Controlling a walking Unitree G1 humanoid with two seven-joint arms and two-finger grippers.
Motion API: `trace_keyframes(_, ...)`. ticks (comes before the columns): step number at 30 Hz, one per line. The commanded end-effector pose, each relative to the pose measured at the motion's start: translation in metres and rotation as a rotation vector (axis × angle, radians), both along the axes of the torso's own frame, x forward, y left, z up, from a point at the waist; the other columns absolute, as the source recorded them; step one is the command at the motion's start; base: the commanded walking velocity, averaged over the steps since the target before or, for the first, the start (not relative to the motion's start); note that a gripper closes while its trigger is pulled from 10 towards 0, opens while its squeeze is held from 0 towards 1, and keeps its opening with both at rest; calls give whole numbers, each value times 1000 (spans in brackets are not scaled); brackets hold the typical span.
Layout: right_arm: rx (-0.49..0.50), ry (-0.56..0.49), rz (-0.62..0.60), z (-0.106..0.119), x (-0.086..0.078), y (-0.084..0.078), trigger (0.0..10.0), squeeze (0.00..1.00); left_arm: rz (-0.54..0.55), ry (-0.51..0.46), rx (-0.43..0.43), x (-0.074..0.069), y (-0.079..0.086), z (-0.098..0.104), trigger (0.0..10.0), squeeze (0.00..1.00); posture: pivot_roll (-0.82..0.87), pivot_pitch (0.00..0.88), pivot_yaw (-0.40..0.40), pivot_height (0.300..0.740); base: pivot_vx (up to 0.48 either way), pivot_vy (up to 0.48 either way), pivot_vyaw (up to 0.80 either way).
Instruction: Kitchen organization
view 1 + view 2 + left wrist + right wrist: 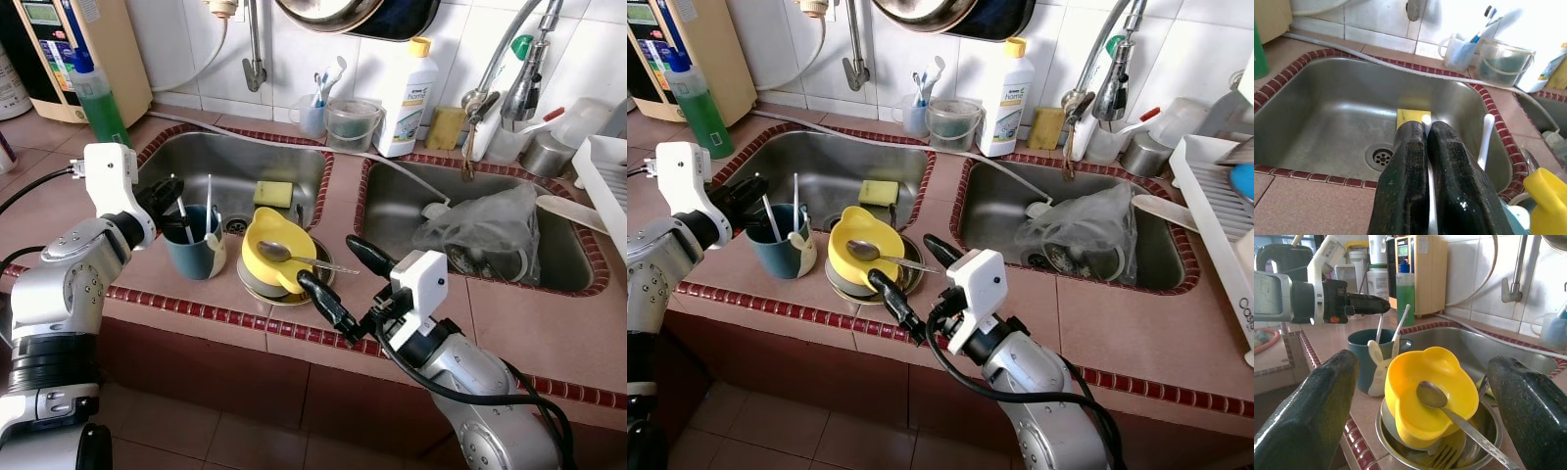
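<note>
A yellow flower-shaped bowl (266, 247) with a metal spoon (284, 253) in it is stacked in a steel bowl (286, 286) on the counter in front of the left sink. Left of it stands a teal mug (191, 247) holding white-handled utensils (208, 201). My left gripper (167, 199) hovers over the mug, shut on one utensil handle (1425, 119). Just right of and in front of the yellow bowl, my right gripper (345, 279) stands open. In the right wrist view the bowl (1430, 391) lies between its two fingers (1308, 416).
A yellow sponge (272, 193) lies in the left sink (196, 162). The right sink (392, 211) holds a plastic bag (485, 230) over dishes. A green soap bottle (98, 98), a white bottle (407, 98), a faucet (495, 69) and a dish rack (607, 186) line the back and right.
</note>
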State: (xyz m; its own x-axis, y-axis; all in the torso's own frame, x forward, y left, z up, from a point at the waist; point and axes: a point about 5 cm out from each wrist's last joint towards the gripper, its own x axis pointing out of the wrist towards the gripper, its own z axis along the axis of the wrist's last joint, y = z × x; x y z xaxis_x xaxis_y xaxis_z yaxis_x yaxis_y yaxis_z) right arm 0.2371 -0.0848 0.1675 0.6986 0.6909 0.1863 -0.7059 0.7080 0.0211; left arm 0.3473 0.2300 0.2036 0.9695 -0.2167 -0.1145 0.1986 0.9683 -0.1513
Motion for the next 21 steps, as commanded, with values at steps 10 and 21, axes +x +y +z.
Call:
trace_keyframes(10,1,-21,-8,6,-2,-2,10000,0,24,22,26,0,2,-4,10000,467,33,0,5,740,0,0,0)
trace_keyframes(21,1,-24,-13,6,-2,-2,10000,0,10,41,29,1,-2,-6,10000,0,33,0,9,740,0,0,0)
